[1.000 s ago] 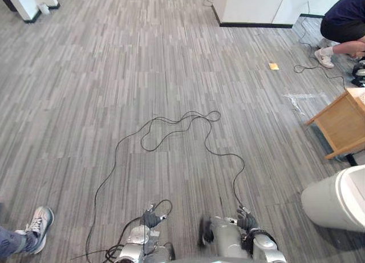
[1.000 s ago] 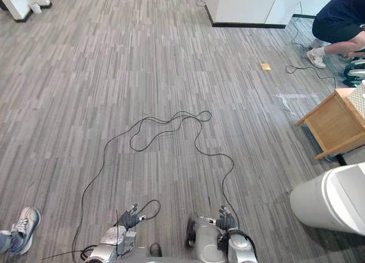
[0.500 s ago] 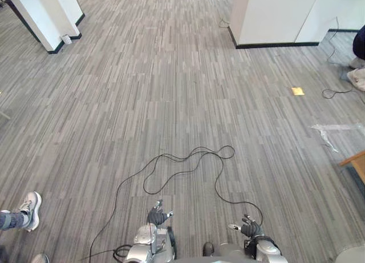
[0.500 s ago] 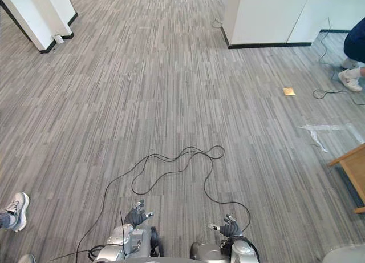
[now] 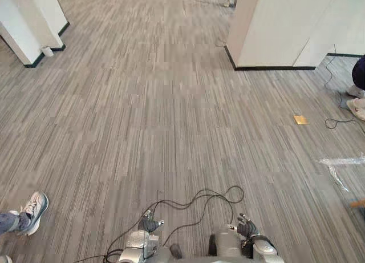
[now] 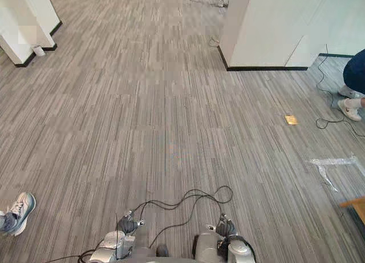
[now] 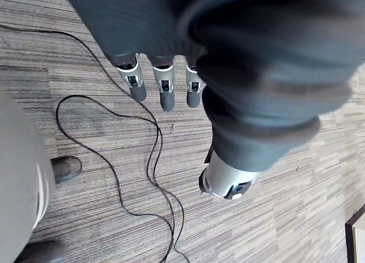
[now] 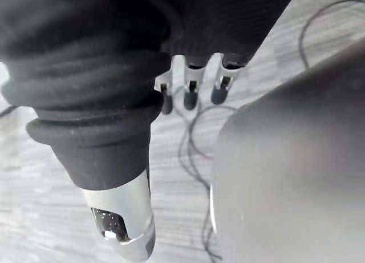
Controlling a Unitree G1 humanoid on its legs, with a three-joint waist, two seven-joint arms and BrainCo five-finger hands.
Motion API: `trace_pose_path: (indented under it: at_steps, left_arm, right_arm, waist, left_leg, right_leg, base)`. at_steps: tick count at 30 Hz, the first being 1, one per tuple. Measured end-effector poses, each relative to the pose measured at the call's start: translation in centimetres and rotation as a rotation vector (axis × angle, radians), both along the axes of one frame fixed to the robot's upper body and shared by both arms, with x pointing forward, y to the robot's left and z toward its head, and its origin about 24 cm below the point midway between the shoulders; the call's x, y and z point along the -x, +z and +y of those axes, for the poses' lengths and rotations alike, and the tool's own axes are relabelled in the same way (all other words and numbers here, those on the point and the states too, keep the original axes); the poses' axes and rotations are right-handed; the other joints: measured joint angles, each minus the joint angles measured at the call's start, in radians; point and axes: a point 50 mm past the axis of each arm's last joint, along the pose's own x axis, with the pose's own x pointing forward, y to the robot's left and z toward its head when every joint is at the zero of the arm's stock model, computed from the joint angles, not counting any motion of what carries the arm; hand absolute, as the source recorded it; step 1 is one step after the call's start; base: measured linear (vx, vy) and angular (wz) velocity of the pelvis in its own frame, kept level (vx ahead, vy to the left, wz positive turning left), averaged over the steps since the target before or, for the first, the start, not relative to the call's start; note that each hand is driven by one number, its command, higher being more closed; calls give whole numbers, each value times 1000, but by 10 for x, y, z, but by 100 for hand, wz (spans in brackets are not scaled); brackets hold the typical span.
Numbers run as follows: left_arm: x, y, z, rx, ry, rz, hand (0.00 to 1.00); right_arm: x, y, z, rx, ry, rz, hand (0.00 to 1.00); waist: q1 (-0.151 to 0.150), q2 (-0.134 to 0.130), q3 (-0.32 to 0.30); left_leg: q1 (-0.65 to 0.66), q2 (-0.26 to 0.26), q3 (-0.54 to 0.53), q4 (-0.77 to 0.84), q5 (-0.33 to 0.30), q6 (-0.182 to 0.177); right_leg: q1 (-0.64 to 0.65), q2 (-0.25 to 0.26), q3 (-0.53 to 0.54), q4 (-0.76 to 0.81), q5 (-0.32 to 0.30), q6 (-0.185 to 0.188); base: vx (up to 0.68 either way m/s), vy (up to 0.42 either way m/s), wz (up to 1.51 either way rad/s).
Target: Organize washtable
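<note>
Fingers straight and relaxed, holding nothing: left hand (image 5: 149, 223), right hand (image 5: 244, 225), both low over the floor (image 5: 171, 103); washtable position cannot be told; weight, stiffness and hold points therefore undetermined.

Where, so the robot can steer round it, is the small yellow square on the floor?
In the left eye view the yellow square lies on the carpet ahead on the robot's right, between the white wall and the tape strip.

Office-type rm: grey carpet tiles (image 5: 171, 103), white partition walls (image 5: 274, 29).
</note>
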Motion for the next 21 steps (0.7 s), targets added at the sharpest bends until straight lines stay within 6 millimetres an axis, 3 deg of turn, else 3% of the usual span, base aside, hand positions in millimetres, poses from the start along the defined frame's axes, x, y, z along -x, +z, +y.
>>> trace_pose_path:
  at_steps: [1,3,4,5,6,8,9,10,12,13,14,17,18,19,20,21]
  left_arm:
    - [0,0,0,0,-1,2,0]
    - [3,-2,0,1,2,12,0]
    - [6,-3,0,3,7,22,0]
    - [11,-5,-2,10,21,36,0]
    - [16,-7,-3,20,52,47,0]
    - [12,-5,-4,39,90,28,0]
    - [13,-5,-8,61,127,28,0]
    - [13,-4,-8,72,157,16,0]
    - [9,-1,-7,72,157,-6,0]
    - [5,1,-8,74,151,-23,0]
    - [5,1,-9,75,150,-29,0]
    - [1,4,-8,82,143,-49,0]
    - [0,4,-8,84,142,-57,0]
    - [-1,5,-8,86,145,-64,0]
    - [0,5,-8,88,148,-63,0]
    - [1,4,-7,93,163,-57,0]
  right_arm:
    - [-2,1,0,1,1,-11,0]
    - [-3,1,2,-10,-13,-13,0]
    - [-2,1,2,-13,-21,-11,0]
    - [-2,1,1,-11,-25,-8,0]
    - [-2,1,-1,-10,-33,-10,0]
    - [-2,2,0,-12,-42,-12,0]
    - [-2,4,-6,3,-41,-24,0]
    - [-3,6,-9,14,-40,-29,0]
    - [2,4,-8,9,-45,-12,0]
    - [8,2,-5,1,-48,2,0]
    - [9,1,-4,1,-48,5,0]
    - [13,-2,-2,-1,-38,34,0]
    - [12,-3,-3,1,-36,40,0]
    - [15,-5,-4,4,-39,53,0]
    - [17,-5,-7,10,-39,61,0]
    - [21,-7,-10,18,-40,80,0]
  waist:
    - [-7,3,2]
    - [-13,-10,4]
    - [-13,-11,4]
    - [-21,-4,-1]
    - [-20,-1,-14]
    - [-23,14,-17]
    - [-24,46,-17]
    - [-18,69,-15]
    - [-10,68,-9]
    - [0,42,-9]
    - [4,37,-11]
    - [16,31,-13]
    - [21,32,-13]
    - [33,38,-15]
    - [35,45,-18]
    - [43,60,-23]
  left_leg:
    - [16,2,-6,-13,-4,-7]
    - [87,-8,-12,-52,-49,-59]
    - [113,-10,-17,-52,-70,-68]
    - [159,2,-43,-46,-107,-92]
    - [166,25,-61,9,-122,-116]
    - [72,64,-42,247,-125,-122]
    - [-28,122,3,499,-103,-150]
    - [-121,213,43,734,-36,-176]
    - [-185,299,101,922,-51,-153]
    - [-223,314,133,927,-61,-138]
    - [-236,316,138,919,-65,-132]
    - [-346,256,150,627,-97,-121]
    - [-372,204,113,448,-81,-137]
    - [-383,165,67,258,-37,-181]
    - [-387,157,46,184,-16,-190]
    - [-397,161,15,117,-5,-203]
  right_leg:
    - [-17,16,-4,-100,34,0]
    - [-31,44,5,-448,218,-9]
    - [-31,45,18,-458,241,-23]
    - [-29,59,42,-397,321,-70]
    - [-35,60,40,-330,310,-90]
    - [-8,66,17,-300,261,-104]
    - [34,96,10,-311,233,-120]
    - [99,132,17,-340,196,-125]
    - [219,159,25,-377,158,-155]
    - [293,155,35,-415,132,-162]
    - [309,153,38,-427,131,-161]
    - [416,127,71,-507,134,-155]
    - [446,109,89,-536,132,-151]
    - [480,97,112,-569,123,-132]
    - [496,99,119,-586,119,-123]
    - [530,107,133,-610,92,-83]
  base:
    - [550,27,36]
    - [607,-12,47]
    - [599,-68,58]
    - [659,-104,61]
    - [784,-166,70]
    - [606,-190,42]
    - [589,-188,10]
    - [587,-164,-2]
    - [625,-127,-13]
    - [536,-107,-9]
    - [484,-89,-15]
    - [392,12,-35]
    - [436,98,-49]
    - [510,172,-53]
    - [400,188,-56]
    - [413,260,-58]
